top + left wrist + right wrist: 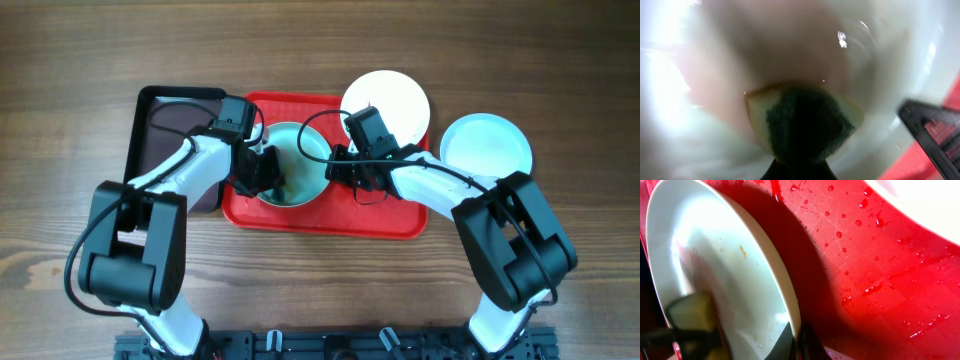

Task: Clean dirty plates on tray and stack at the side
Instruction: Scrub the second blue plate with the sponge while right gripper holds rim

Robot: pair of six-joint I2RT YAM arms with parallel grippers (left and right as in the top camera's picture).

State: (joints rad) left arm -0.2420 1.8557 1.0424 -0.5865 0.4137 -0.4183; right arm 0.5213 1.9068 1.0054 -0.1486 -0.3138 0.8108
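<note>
Three plates are in sight, and only one is in hand. The right gripper (794, 347) has its two fingers closed on the near rim of a mint plate (288, 142), one finger on each face, and holds it tilted over the red tray (390, 220). The plate's hollow side faces mostly up.

The left gripper (262, 175) is clamped on a sponge (805, 122) (yellow foam with a dark green scouring face). The sponge is pressed flat against the inside of that plate, just ahead of the left fingertips and low in the bowl of it. From the left wrist camera the plate fills nearly the whole view, with one black finger of the right gripper showing at the rim on the far side.

Inside the plate there is a small orange-brown fleck above the sponge. There is also a pinkish cast across the middle, though I can't tell whether that is smear or the tray's colour reflected.

Behind the plate's back, past the right fingers, the tray's ribbed floor is wet with scattered water drops (839, 234).

Beyond the right gripper, a white plate (385, 100) lies flat over the tray's far corner. Out past the right forearm, a pale blue plate (487, 148) sits flat on the wooden table (60, 150), just off the tray. A black tray (165, 125) lies under the left forearm, beside the red one.
</note>
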